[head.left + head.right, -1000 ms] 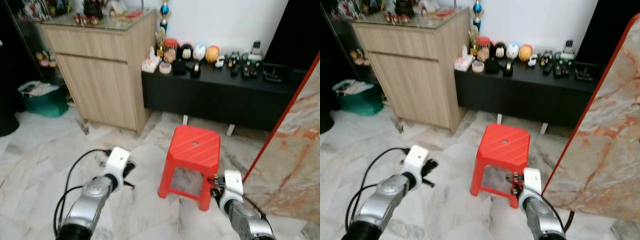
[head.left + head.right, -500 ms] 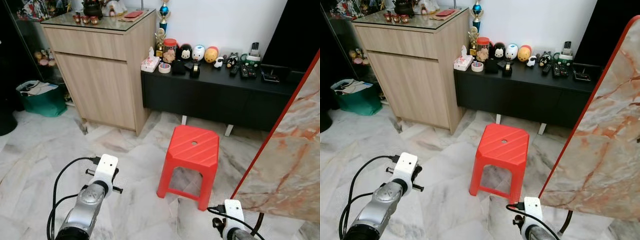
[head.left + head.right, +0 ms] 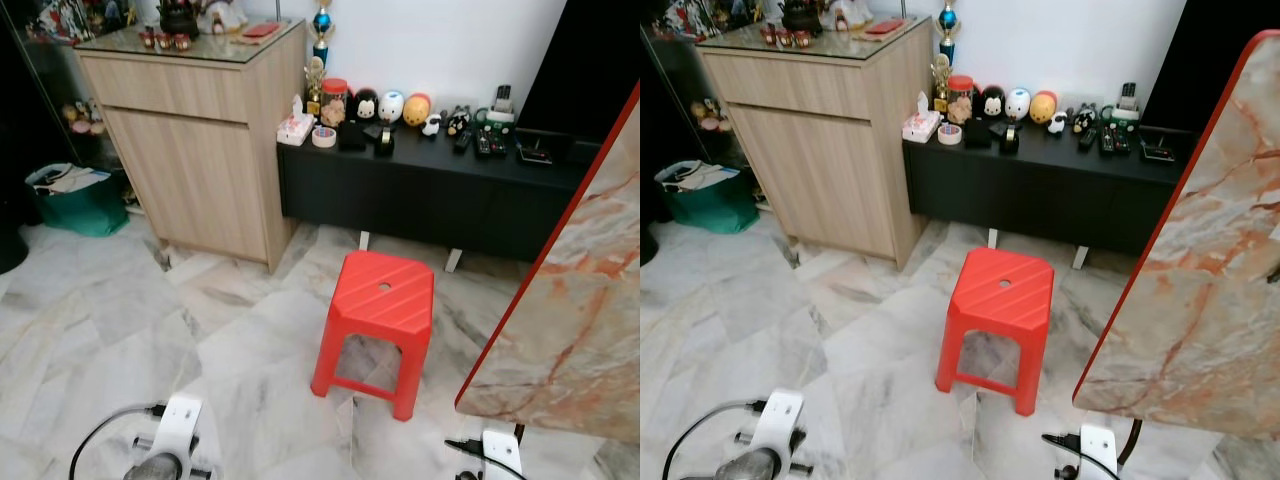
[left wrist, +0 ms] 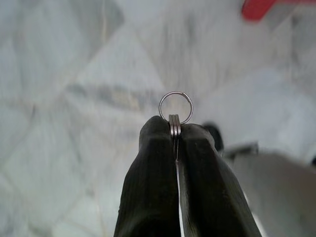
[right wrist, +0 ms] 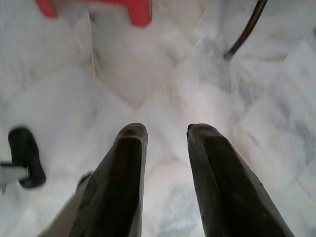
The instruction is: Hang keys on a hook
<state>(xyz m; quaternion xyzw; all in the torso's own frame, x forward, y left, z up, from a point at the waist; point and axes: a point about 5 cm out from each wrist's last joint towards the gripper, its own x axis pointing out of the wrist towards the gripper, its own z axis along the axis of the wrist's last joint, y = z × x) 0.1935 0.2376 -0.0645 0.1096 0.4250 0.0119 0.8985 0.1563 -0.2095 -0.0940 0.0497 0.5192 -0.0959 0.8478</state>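
A silver key ring (image 4: 176,107) sticks out from between the tips of my left gripper (image 4: 175,129), which is shut on it; whatever hangs from the ring is hidden behind the fingers. White marble floor lies below. In the eye views my left wrist (image 3: 178,440) shows low at the bottom edge on the left, and my right wrist (image 3: 497,452) at the bottom right. My right gripper (image 5: 163,132) is open over the floor with nothing between its fingers, a red stool leg beyond it.
A red plastic stool (image 3: 378,325) stands just ahead. Behind it is a low black sideboard (image 3: 440,190) with figurines, and a tall wooden cabinet (image 3: 195,130) to its left. A leaning marble slab (image 3: 580,300) with a red edge borders the right. A green bin (image 3: 75,200) sits far left.
Both arms have dropped towards the bottom edge of the eye views, so that just the wrists show now. The stool and furniture stay put.
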